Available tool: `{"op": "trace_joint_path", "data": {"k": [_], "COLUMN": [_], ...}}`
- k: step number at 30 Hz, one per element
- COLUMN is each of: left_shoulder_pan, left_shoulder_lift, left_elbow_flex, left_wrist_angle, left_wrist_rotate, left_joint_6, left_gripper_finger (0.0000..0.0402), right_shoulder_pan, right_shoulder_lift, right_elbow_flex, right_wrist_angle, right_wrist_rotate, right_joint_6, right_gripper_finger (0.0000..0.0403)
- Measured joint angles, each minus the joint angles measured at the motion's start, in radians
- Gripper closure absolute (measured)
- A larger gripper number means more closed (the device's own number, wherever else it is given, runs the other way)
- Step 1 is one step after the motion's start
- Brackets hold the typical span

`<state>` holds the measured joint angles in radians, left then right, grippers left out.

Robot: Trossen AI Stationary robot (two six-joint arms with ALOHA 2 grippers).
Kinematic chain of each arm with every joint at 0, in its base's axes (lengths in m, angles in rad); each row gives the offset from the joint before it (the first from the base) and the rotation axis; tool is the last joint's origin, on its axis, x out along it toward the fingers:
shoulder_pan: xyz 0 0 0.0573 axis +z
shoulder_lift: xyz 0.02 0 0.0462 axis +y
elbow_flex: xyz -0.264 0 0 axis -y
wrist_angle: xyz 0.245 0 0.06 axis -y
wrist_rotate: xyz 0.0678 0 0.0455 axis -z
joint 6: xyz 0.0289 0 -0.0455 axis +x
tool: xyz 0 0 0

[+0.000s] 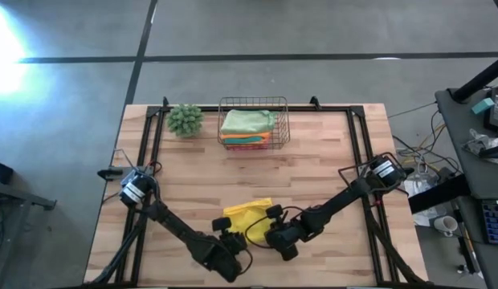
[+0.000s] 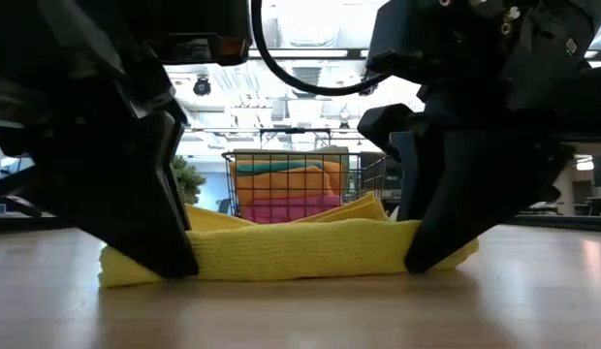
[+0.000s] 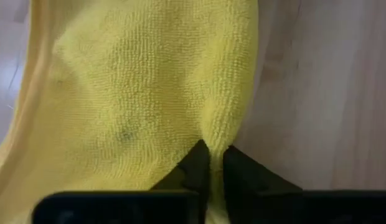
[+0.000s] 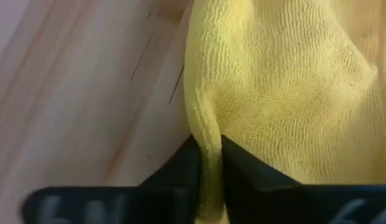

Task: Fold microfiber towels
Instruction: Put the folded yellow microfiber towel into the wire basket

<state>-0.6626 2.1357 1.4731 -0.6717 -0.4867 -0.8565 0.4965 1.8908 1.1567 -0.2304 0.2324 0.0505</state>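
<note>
A yellow microfiber towel (image 1: 247,215) lies in a folded heap on the wooden table near its front edge; in the low view the yellow towel (image 2: 300,250) shows as a low roll flat on the tabletop. My left gripper (image 3: 210,163) is shut on its near left end, and my right gripper (image 4: 209,155) is shut on its near right end. In the low view my left gripper (image 2: 174,262) and my right gripper (image 2: 422,257) stand at the roll's two ends. Folded green, orange and pink towels (image 1: 247,127) lie stacked in the wire basket (image 1: 283,120). My left gripper pinches a raised ridge of the towel's edge (image 3: 213,134) between its two fingers, slanting down from the near left. The towel rests on the table. One layer or several, I cannot tell. My right gripper pinches a raised fold at the towel's edge (image 4: 203,127) between its two fingers, slanting down from the near right. The cloth puckers up into the fingers while the rest lies slack on the table.
The copper wire basket stands at the far middle of the table, with a small spiky green plant (image 1: 185,119) to its left. Bare wood (image 1: 313,177) lies between the basket and the yellow towel. A cluttered desk (image 1: 482,144) stands beyond the table's right edge.
</note>
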Motion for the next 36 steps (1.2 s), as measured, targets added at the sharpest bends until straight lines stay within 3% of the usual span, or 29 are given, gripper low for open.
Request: {"op": "trace_joint_path", "data": {"k": [3,14,21,29,36], "left_shoulder_pan": [0.01,0.066,0.138,0.259,0.357], "left_shoulder_lift": [-0.005,-0.166,-0.349,-0.501,-0.552], "left_elbow_flex": [0.0,0.028,0.029,0.026,0.024], "left_wrist_angle": [-0.005,-0.09,-0.123,-0.147,-0.158], "left_wrist_rotate": [0.004,0.039,-0.021,-0.081,-0.157], "left_joint_6": [0.004,0.141,0.249,0.442,0.629], "left_gripper_finger": [0.0393,0.0399,0.0399,0.04,0.04], "right_shoulder_pan": [-0.001,0.005,-0.005,-0.098,-0.205], "right_shoulder_lift": [-0.01,-0.224,-0.369,-0.368,-0.367], "right_elbow_flex": [0.0,-0.004,0.084,0.246,0.342], "right_wrist_angle": [-0.015,-0.154,-0.305,-0.456,-0.454], "right_wrist_rotate": [0.003,0.051,0.196,0.297,0.375], "right_joint_6": [0.011,0.168,0.24,0.239,0.204], "right_gripper_finger": [0.0387,0.0393,0.0394,0.0394,0.0394]}}
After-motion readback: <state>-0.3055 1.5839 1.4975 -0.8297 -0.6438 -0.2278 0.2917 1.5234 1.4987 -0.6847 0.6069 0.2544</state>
